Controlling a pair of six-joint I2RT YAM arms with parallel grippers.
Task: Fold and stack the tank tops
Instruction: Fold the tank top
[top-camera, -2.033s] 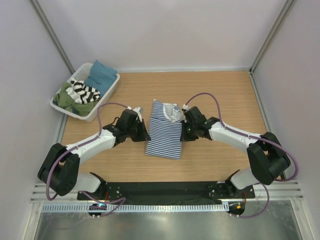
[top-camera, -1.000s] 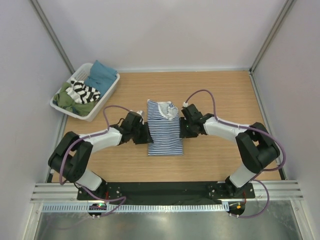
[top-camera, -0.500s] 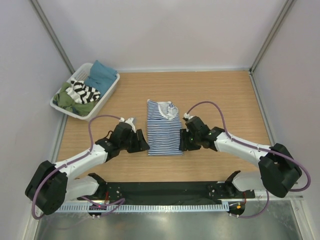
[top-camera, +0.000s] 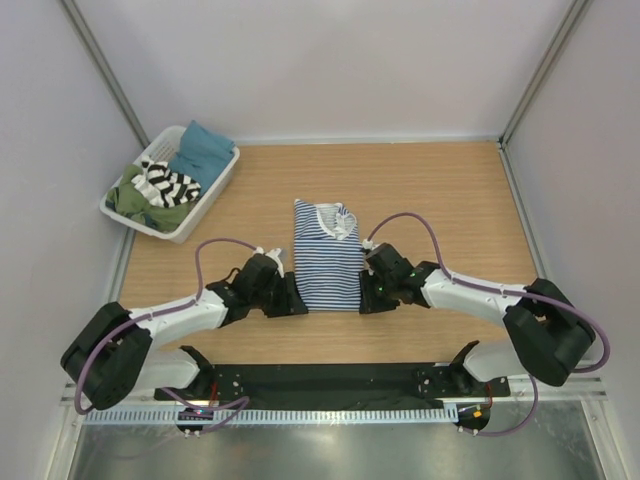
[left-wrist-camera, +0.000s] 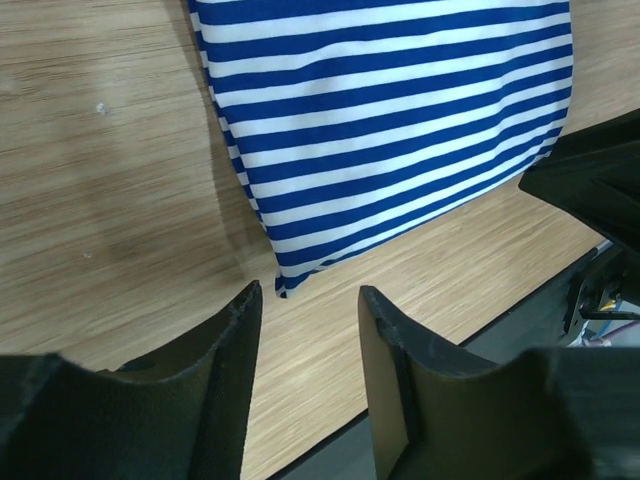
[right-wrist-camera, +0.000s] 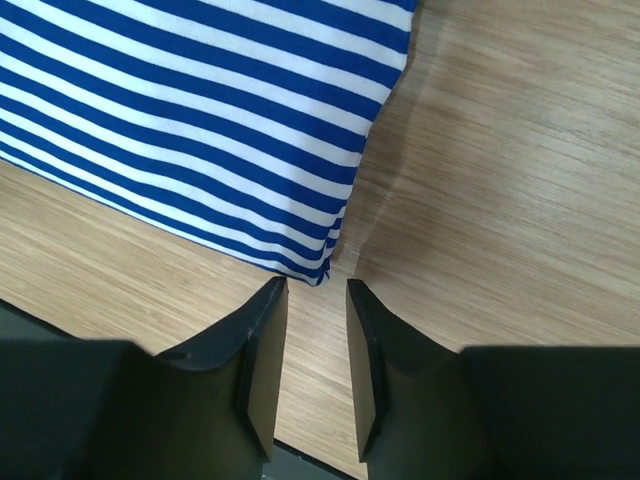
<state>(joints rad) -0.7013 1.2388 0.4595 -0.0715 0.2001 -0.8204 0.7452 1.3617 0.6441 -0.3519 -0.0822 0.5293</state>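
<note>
Scanning wide first, Bo: the wooden desk (top-camera: 450, 190) carries the navy-striped tank top (top-camera: 328, 262) at its centre, folded to a tidy rectangle with the neckline at the far end.

Right, Ana, and the white basket (top-camera: 205, 205) sits at the far left corner. The broad-striped tank top (top-camera: 170, 183) is heaped in it among green and teal cloth. That one is not yet folded.

Now the left hand (left-wrist-camera: 306, 300) hovers at the near left corner of the navy top, jaws apart, nothing between them. The right hand (right-wrist-camera: 315, 292) mirrors it at the near right corner, jaws parted more narrowly, empty too.

So I read this as the pinch before folding the near hem away towards the neckline. What makes it good?

Both hands should dip low enough to catch every layer at the corner and close together. Then they lift and carry at an equal pace so the stripes land square. One lagging hand would skew the fold.

Any writing to read?

None I can make out: no brand, no label on cloth, basket or desk.
</note>
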